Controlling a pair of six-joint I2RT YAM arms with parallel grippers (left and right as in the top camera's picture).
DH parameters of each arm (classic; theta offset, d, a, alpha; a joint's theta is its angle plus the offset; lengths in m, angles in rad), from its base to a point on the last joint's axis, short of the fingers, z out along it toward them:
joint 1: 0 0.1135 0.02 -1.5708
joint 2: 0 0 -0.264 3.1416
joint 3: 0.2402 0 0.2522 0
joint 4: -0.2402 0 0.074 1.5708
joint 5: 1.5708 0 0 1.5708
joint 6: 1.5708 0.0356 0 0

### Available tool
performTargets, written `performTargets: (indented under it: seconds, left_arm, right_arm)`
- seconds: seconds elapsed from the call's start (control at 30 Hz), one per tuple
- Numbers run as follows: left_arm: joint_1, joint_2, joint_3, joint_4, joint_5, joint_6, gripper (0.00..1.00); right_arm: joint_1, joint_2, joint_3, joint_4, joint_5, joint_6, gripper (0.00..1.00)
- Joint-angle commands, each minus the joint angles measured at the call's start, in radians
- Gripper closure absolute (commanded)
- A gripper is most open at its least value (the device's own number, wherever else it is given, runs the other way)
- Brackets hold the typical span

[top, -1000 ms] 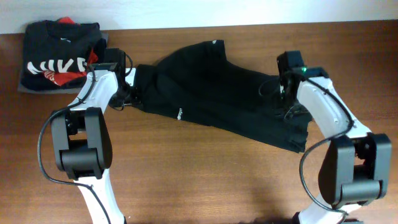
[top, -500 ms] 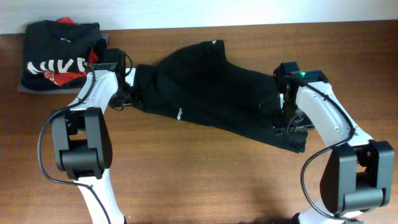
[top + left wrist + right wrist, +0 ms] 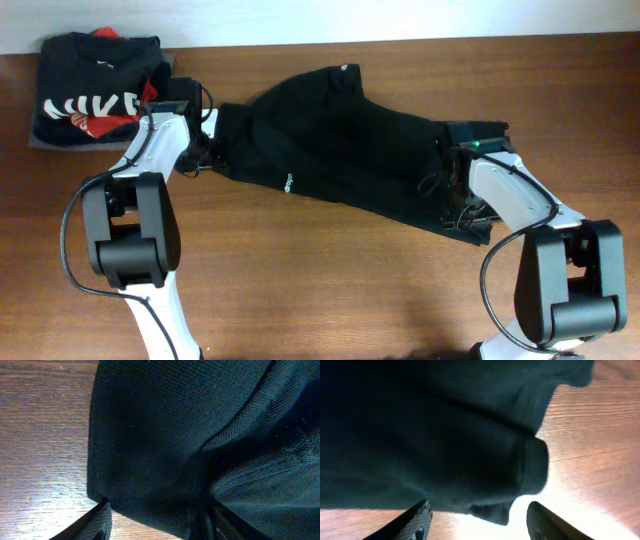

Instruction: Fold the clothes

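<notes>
Black shirt (image 3: 340,140) lies spread in a slanting band across the middle of the wooden table (image 3: 320,290). Its left end is farther back and its right end nearer the front. A tiny white logo (image 3: 288,183) shows close to the shirt's near edge, and a small pale label (image 3: 345,68) sits at its far edge. The cloth is rumpled, with long creases running along the band.

The left gripper (image 3: 205,150) is down at the shirt's left end. In the left wrist view its fingers (image 3: 97,522) stand spread wide. The shirt's straight edge and corner lie between them, with bare wood to the left. The dark cloth hides much of the right finger, so I cannot tell whether it touches.

The right gripper (image 3: 462,205) is down at the shirt's right end. In the right wrist view its fingers (image 3: 417,520) are also spread wide. A rolled hem of the shirt lies between them, with wood showing to the right, and nothing is pinched.

At the far left of the table a folded black top (image 3: 90,95) with big white letters and red print rests on a folded grey garment (image 3: 35,140), apart from the shirt.
</notes>
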State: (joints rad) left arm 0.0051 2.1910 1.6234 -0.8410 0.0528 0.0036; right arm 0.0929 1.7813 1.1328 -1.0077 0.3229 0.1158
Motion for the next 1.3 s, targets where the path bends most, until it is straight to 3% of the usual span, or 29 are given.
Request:
performTargets:
  seconds: [0.0,0.53,0.73,0.83,0.97,1.27]
  left_arm:
    - [0.011,0.02,-0.002,0.013,0.007,0.011,0.39]
    - [0.011,0.02,-0.002,0.013,0.007,0.011,0.39]
    - [0.011,0.02,-0.002,0.013,0.007,0.011,0.39]
    - [0.011,0.02,-0.002,0.013,0.007,0.011,0.39]
    - [0.011,0.02,-0.002,0.013,0.007,0.011,0.39]
    - [0.011,0.02,-0.002,0.014,0.006,0.011,0.39]
  right_arm:
    - [0.006,-0.006,-0.044,0.023,0.024,-0.007,0.34]
    - [0.023,-0.006,-0.092,0.14,0.087,-0.007,0.36]
    - [0.019,-0.006,-0.092,0.185,0.133,-0.007,0.45]
    - [0.003,-0.006,-0.092,0.19,0.129,-0.007,0.57]
    - [-0.018,-0.006,-0.092,0.196,0.13,-0.006,0.83]
    - [-0.116,-0.006,-0.091,0.372,0.122,-0.007,0.93]
